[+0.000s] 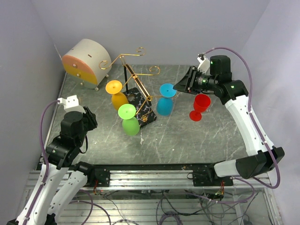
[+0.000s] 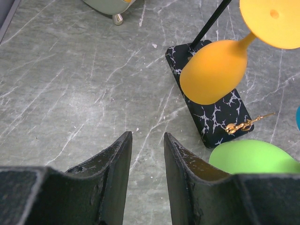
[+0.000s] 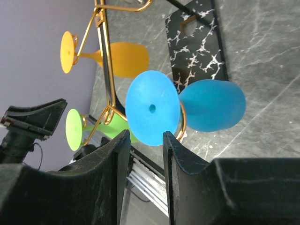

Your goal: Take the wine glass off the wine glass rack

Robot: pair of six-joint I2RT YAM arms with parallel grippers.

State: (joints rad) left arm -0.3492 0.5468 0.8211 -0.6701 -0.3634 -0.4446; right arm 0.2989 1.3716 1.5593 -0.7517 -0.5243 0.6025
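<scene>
Right gripper (image 3: 146,137): I am holding it level with the foot of the blue wine glass (image 3: 152,108), fingers a little apart and pinching nothing.
Left gripper (image 2: 147,137): I am hovering it well above the table (image 2: 70,84), fingers narrowly parted and empty.
Blue wine glass: it is hanging bowl-down on the right side of the wine glass rack (image 1: 136,77), its stem sitting in a gold wire arm. The foot is facing my right fingers, just ahead of them. I cannot tell whether they are touching.
Wine glass rack: it is standing mid-table on its black marble base.
Orange wine glass (image 2: 213,70) and green wine glass (image 1: 127,112): both are hanging bowl-down on the rack's left side.
Red wine glass (image 1: 201,103): it is standing off the rack on the table, just beside my right arm.
Drawer box (image 1: 86,61): it is sitting at the far left corner.
</scene>
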